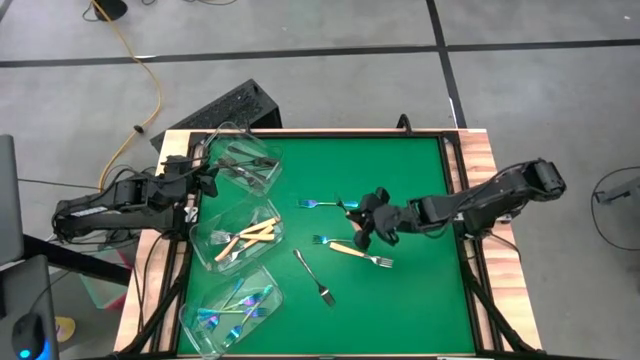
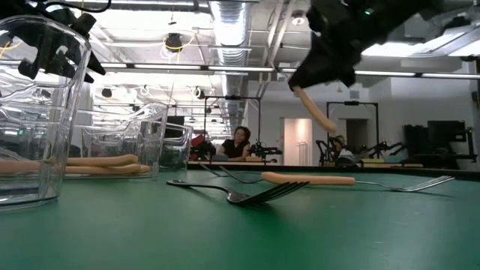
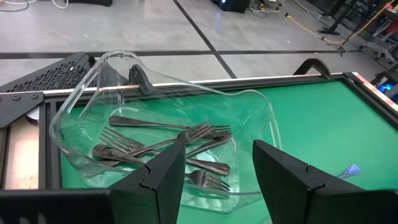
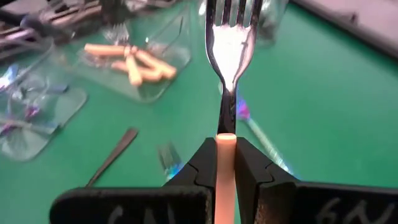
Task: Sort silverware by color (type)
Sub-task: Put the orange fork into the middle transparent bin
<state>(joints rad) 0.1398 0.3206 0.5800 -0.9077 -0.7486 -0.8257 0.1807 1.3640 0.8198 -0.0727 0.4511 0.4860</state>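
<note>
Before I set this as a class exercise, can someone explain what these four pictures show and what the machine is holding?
Two dark robot arms work at a green table. One picture looks down from above, one looks level across the tabletop, and one comes from each wrist. The right gripper, over the table's middle, has its jaws shut on a cream-handled fork, lifted off the mat. The left gripper, jaws open, waits over the tub of grey metal forks. Two more clear tubs hold cream-handled forks and blue-purple forks. Several loose forks lie on the mat.
</note>
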